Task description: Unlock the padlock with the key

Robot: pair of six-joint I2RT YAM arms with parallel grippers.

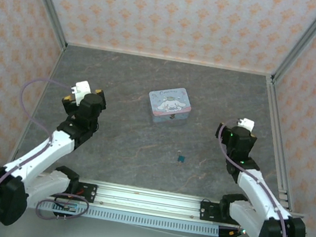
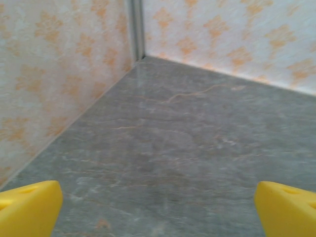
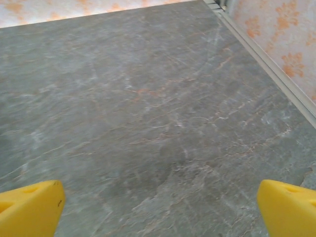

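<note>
Sitting well apart from both arms' fingers point(image 2: 27, 207), the padlock point(image 1: 182, 157) lies untouched.

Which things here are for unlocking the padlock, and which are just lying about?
For the job:
- padlock, small and teal, lying on the table between the two arms
- left gripper, open
- right gripper, open

Just lying about:
- pale blue tin with a white cartoon character, farther back than the padlock

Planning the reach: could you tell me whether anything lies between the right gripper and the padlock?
Nothing visible does. Bare table separates the right gripper and the padlock; the tin sits farther back, off that line.
</note>
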